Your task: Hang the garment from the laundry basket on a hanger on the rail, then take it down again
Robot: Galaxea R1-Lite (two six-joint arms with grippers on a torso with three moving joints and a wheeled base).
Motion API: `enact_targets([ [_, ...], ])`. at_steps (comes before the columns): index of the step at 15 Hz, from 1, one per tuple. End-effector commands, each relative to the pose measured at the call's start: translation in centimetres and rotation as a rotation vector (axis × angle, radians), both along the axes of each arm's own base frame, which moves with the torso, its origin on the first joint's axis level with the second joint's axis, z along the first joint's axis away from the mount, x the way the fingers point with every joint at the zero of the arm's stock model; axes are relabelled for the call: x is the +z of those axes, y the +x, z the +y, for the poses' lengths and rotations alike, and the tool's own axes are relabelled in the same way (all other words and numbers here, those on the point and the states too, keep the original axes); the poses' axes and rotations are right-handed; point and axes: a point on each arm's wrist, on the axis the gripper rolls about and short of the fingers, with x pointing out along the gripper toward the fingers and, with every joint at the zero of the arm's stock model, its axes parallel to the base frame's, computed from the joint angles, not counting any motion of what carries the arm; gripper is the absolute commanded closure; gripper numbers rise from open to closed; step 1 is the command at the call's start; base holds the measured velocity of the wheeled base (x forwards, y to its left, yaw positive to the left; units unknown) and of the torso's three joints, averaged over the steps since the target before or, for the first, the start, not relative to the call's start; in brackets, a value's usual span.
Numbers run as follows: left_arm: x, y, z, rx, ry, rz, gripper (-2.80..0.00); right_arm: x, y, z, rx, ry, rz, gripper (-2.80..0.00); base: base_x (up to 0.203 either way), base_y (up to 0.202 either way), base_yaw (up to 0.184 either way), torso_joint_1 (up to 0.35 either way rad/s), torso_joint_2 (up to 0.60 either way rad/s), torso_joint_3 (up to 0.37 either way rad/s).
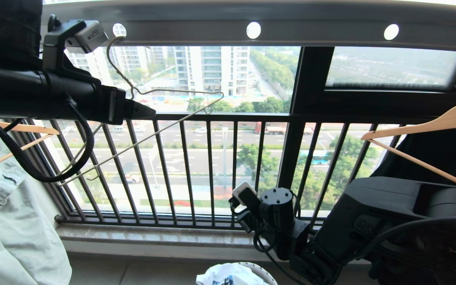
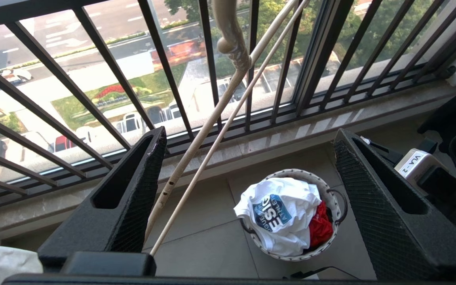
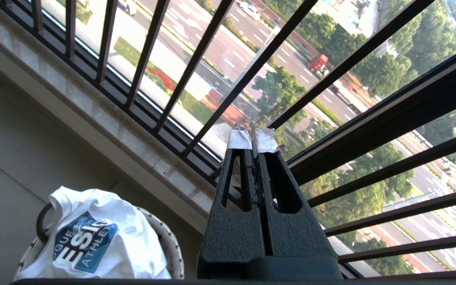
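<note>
The cream wire hanger (image 1: 172, 122) hangs bare and tilted, its hook in a round hole of the grey rail (image 1: 291, 23). My left gripper (image 1: 145, 111) is raised beside the hanger's neck. In the left wrist view this gripper (image 2: 249, 133) is open; the hanger (image 2: 196, 144) passes between the fingers, close to one finger, ungripped. The white garment (image 2: 279, 209) with the navy logo lies crumpled in the laundry basket (image 2: 291, 173) on the floor below. My right gripper (image 3: 251, 138) is shut and empty, low beside the basket (image 3: 172, 245); the garment (image 3: 93, 237) shows there too.
A red cloth (image 2: 321, 227) sits in the basket under the garment. Black balcony railing (image 1: 212, 166) and a stone sill (image 1: 152, 237) stand just ahead. A wooden hanger with a pale garment (image 1: 14, 206) hangs left; another wooden hanger (image 1: 430, 126) with black cloth hangs right.
</note>
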Motion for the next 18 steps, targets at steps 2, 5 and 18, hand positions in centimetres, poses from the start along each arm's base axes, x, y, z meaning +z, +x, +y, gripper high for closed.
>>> enact_targets([
  [2,0.4,-1.7,0.5,0.001,-0.007,-0.02,-2.8,0.1,0.0,0.0,-0.001,0.001,-0.006,0.0,0.0,0.0,0.0,0.0,0.0,0.0],
  [5,0.7,-3.8,1.1,0.004,-0.017,-0.039,-2.8,0.3,0.0,0.0,-0.001,0.005,-0.011,0.0,0.0,0.0,0.0,0.0,0.0,0.0],
  [18,-0.9,-22.8,6.6,0.068,-0.166,-0.306,0.0,1.5,-0.2,-0.1,-0.001,0.02,-0.032,0.0,0.0,0.0,0.0,0.0,0.0,0.0],
])
